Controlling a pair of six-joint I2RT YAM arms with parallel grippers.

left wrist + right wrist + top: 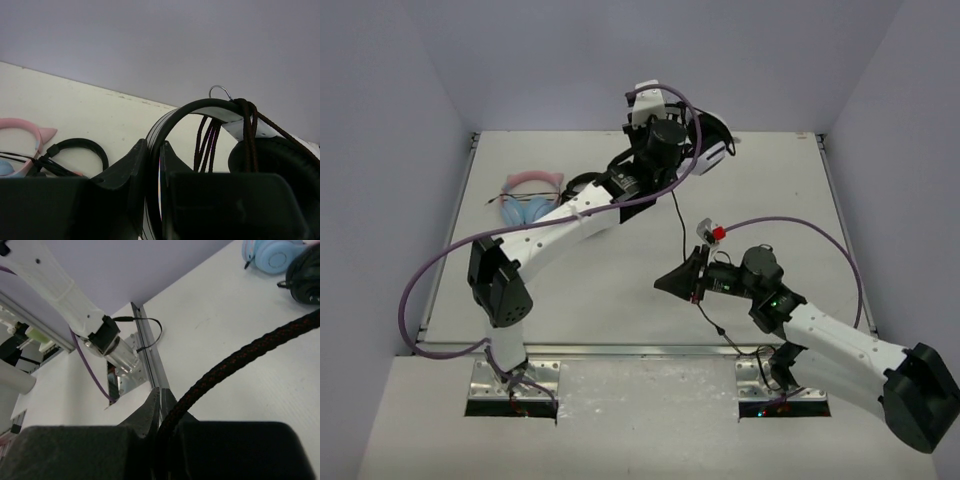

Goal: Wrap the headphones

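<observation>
- Far left of the table (590,295): pink-and-blue cat-ear pair (530,195) lies flat, with the all-black pair (582,185) just right of it. Whether they touch, can't tell.
- Left gripper (154,150) reaches to far centre, clenched on the headband (210,105) of the headphones (713,152). They are held up well above the table, white cup to the right of the wrist.
- Cable (678,220): several turns wound round the headband, right of the fingers. One strand runs from there toward the near side.
- Right gripper (161,397), near centre-right: pinched tight on the braided cable. The free tail runs on toward the near table edge.
</observation>
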